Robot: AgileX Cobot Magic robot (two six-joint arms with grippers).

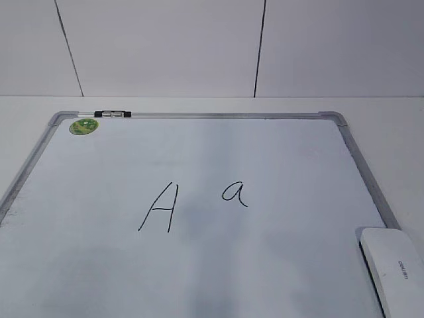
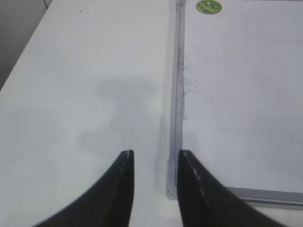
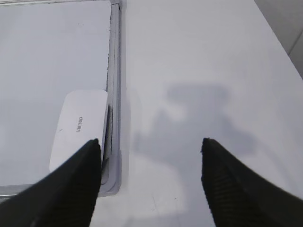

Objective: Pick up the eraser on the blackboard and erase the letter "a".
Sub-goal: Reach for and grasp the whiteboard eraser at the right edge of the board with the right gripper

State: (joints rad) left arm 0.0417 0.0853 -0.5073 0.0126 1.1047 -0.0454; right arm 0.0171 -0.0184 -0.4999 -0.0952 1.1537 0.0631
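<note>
The blackboard (image 1: 199,265) is a white dry-erase board with a grey frame, lying flat on the table. A small black letter "a" (image 1: 235,193) is written near its middle, right of a taller capital "A" (image 1: 160,207). The white eraser (image 1: 394,268) lies on the board's near right corner; it also shows in the right wrist view (image 3: 80,127). My right gripper (image 3: 150,144) is open and empty above the bare table, just right of the board's frame and the eraser. My left gripper (image 2: 155,156) is open and empty above the board's near left corner (image 2: 173,187). Neither gripper shows in the exterior view.
A round green sticker (image 1: 83,126) sits at the board's far left corner, also in the left wrist view (image 2: 209,6). A marker (image 1: 112,114) lies along the far frame. White table (image 3: 203,71) extends on both sides of the board. A panelled wall (image 1: 165,46) stands behind.
</note>
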